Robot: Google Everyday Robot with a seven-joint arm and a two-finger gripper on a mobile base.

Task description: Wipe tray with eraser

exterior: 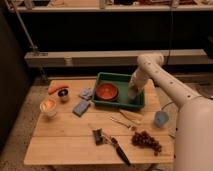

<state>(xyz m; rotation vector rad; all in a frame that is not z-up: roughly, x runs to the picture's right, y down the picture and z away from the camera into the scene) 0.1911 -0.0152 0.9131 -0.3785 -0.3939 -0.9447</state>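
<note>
Camera view: claw (133, 94) low over right end of tray (122, 79); tray long axis runs across counter (75, 132); orange-red bowl (107, 92) just beside claw, toward other end. Claw state: cannot tell.

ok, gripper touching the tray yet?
Cannot tell. Camera view shows the gripper low over the right end of the tray, beside the orange-red bowl; contact isn't plainly visible.
</note>
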